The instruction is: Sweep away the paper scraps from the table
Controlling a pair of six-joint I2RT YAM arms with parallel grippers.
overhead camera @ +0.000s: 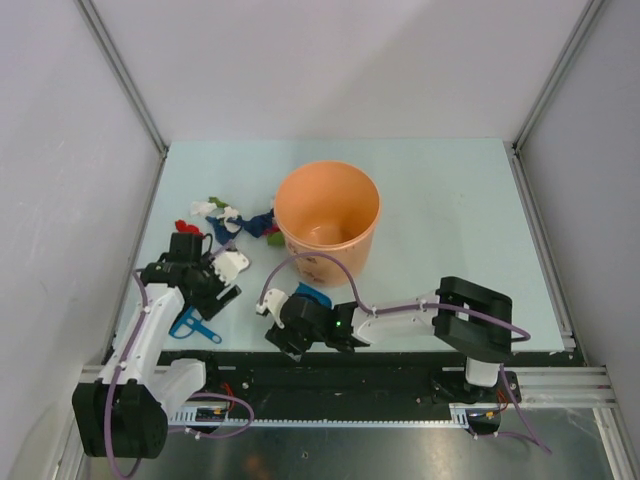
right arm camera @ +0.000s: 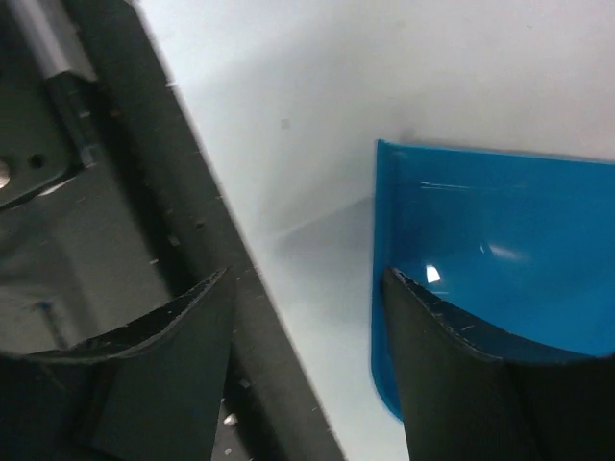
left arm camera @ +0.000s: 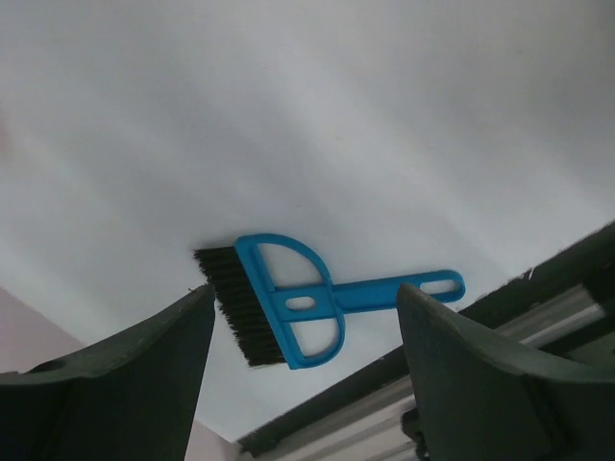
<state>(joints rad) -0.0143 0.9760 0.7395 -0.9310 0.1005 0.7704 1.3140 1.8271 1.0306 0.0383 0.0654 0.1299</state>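
The paper scraps (overhead camera: 235,220), red, white, green and dark blue, lie in a loose cluster on the pale table (overhead camera: 450,200), just left of the orange bucket. My left gripper (overhead camera: 218,283) hovers open near the left front corner. In the left wrist view the blue brush (left arm camera: 288,303) lies flat on the table beyond the left gripper (left arm camera: 306,293), untouched. My right gripper (overhead camera: 272,312) is low at the front edge, open, with bare table between its jaws (right arm camera: 306,283). The blue dustpan (right arm camera: 500,240) lies just right of its right finger (right arm camera: 452,375).
An orange bucket (overhead camera: 327,215) stands upright mid-table, right of the scraps. The black front rail (right arm camera: 115,192) runs close by the right gripper. Grey walls with metal rails (overhead camera: 120,75) enclose the table on three sides. The brush (overhead camera: 195,325) lies partly under the left arm.
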